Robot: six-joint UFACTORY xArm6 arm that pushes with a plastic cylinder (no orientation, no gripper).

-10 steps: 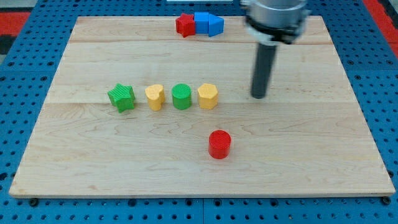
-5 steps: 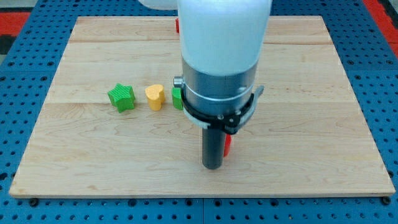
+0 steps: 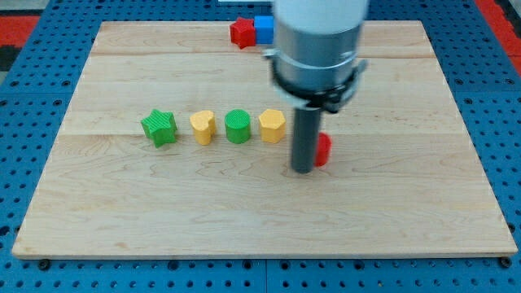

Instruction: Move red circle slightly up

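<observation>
The red circle (image 3: 323,150) lies right of the board's middle, about half hidden behind my rod; its right half shows. My tip (image 3: 302,170) rests on the board at the circle's lower left, touching it or very near it. The circle sits to the lower right of the yellow hexagon (image 3: 272,126).
A row lies left of my tip: green star (image 3: 159,128), yellow heart (image 3: 202,127), green circle (image 3: 238,126), then the yellow hexagon. A red star (image 3: 241,32) and a blue block (image 3: 263,28) sit at the top edge, the blue one partly hidden by the arm.
My tip came down from the upper right to below the red circle, then moved up and right. The red circle has shifted up and to the right.
</observation>
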